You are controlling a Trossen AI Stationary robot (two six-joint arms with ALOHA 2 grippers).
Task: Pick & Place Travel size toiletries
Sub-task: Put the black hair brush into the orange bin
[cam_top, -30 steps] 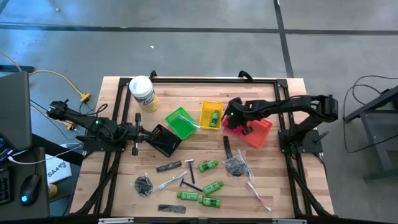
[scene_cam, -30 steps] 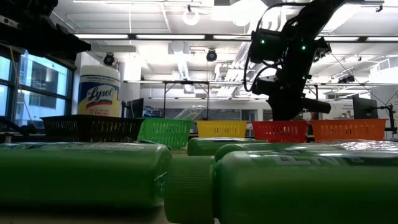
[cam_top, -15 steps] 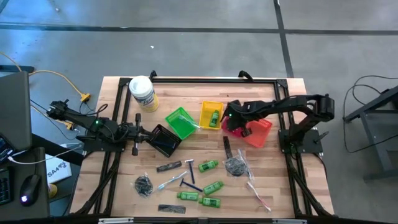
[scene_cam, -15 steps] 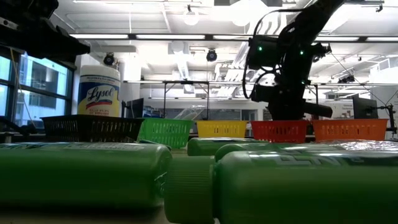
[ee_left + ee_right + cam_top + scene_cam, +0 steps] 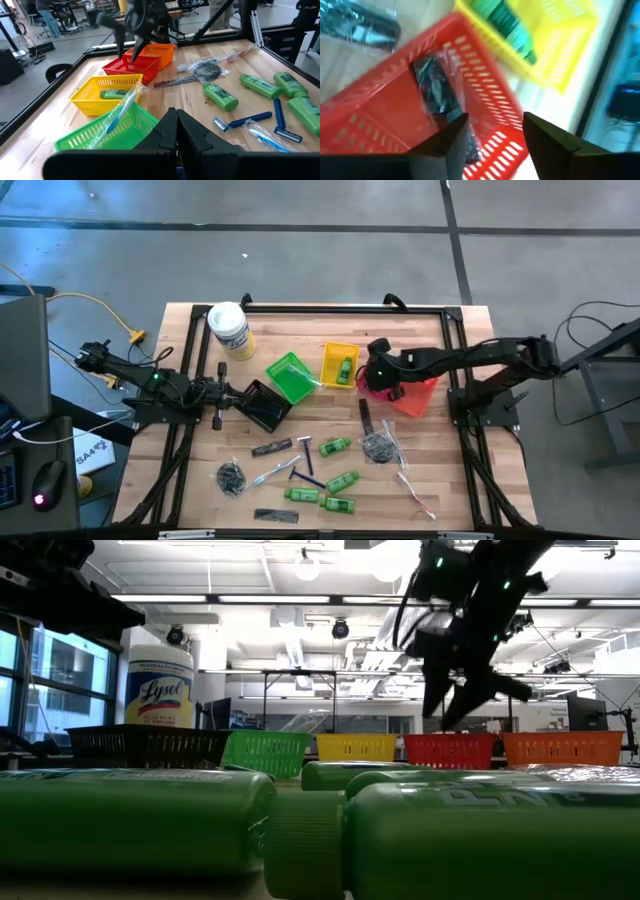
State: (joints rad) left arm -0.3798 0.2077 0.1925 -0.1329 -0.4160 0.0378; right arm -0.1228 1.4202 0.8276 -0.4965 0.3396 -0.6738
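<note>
My right gripper [image 5: 381,379] [image 5: 492,135] hangs open just above the red basket [image 5: 372,388] and holds nothing. A dark item in clear wrap [image 5: 433,91] lies on that basket's floor. The yellow basket [image 5: 340,365] holds a green bottle [image 5: 345,368]. A toothbrush [image 5: 118,111] leans in the green basket [image 5: 290,377]. Green bottles [image 5: 342,480], razors [image 5: 300,475], combs [image 5: 270,448], mesh bundles [image 5: 232,478] and toothbrushes [image 5: 415,490] lie loose on the near half of the table. My left gripper [image 5: 228,395] [image 5: 175,125] is shut at the black basket [image 5: 262,405]. My left gripper's shut fingers stand at the black basket's left rim [image 5: 243,398], coming level from the table's left. I cannot tell whether they touch the rim.
An orange basket [image 5: 415,395] stands beside the red one on its right. A white-lidded tub [image 5: 230,330] stands at the far left. A black frame [image 5: 340,308] runs along the table's far edge and sides.
My right gripper has opened and risen out of the red basket, tipping a little. The dark wrapped item now lies free on the basket's floor.
</note>
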